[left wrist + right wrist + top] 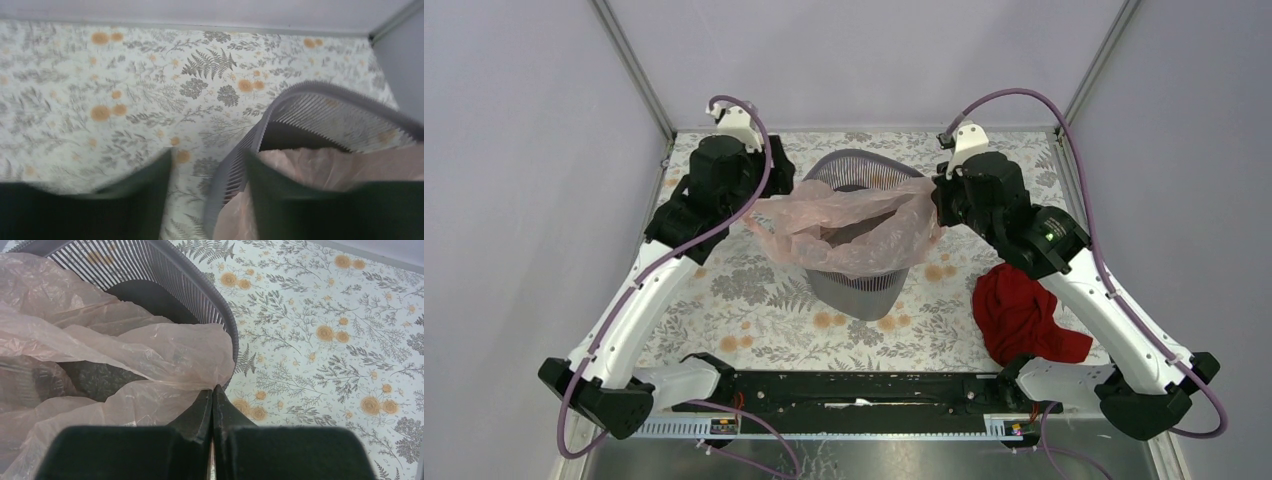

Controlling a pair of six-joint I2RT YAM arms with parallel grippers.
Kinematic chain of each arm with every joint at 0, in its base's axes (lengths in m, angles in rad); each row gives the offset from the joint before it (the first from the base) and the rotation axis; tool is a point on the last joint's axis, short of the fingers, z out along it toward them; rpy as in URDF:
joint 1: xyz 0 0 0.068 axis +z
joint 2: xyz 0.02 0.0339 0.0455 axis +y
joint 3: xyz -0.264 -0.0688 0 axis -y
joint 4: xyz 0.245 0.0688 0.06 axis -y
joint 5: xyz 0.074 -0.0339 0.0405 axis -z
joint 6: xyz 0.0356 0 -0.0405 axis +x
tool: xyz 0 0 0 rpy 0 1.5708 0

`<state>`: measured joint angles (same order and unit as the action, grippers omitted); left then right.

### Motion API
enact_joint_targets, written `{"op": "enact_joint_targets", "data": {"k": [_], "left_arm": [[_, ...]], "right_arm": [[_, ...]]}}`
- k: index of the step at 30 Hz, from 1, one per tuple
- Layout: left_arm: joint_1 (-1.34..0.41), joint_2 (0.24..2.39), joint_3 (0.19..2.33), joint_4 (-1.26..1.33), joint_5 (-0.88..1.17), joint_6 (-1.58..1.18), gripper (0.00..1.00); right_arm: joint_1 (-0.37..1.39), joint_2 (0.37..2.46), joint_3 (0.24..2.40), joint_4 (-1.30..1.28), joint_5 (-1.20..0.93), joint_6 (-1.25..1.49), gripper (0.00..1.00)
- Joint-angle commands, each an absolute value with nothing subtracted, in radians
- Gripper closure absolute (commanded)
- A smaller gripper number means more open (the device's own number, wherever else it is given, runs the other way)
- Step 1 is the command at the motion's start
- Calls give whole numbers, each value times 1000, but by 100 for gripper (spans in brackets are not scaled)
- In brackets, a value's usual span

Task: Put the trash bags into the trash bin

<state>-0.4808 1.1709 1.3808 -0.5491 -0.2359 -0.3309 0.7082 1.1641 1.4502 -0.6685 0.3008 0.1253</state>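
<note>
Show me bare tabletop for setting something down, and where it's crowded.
Free: the floral tablecloth near-left, between the left arm and the trash bin; also the far strip behind it. Crowded: centre, where the trash bag spans the bin; near-right holds the red cloth.

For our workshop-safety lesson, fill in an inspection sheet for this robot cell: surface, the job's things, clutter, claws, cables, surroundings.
Surface: table cover with a floral print, lying flat.
Job's things: pale-pink bag stretched across the rim of the grey mesh bin, part hanging outside the near wall; not yet pushed in. The bin stands upright.
Clutter: red cloth crumpled on the table, right of the bin and apart from it.
Claws: left claw open, beside the bin's rim with bag film at it; right claw shut on the bag's edge.
Cables: purple cables loop off each wrist, clear of the bin.
Surroundings: plain pale walls, metal frame posts.
</note>
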Motion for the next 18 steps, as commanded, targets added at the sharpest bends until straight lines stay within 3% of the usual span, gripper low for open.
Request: {"op": "enact_joint_targets", "data": {"k": [1,5,9,14,18], "left_arm": [[-471,1078,1413,-573,-63,-220,17],[-408,995,1345,-606,115,-228,6],[-361,996,1338,-641,255,-313,6],[-362,960,1295,-681,230,-321,6],[-362,966,1272,-690,220,-341,12]], "right_arm": [[701,1132,1438,-661,261,102,100],[701,1102,1397,-664,236,107,100],[701,1084,1384,-664,224,105,100],[702,1074,1391,-666,213,96,100],[701,1074,1394,-656,201,98,100]]}}
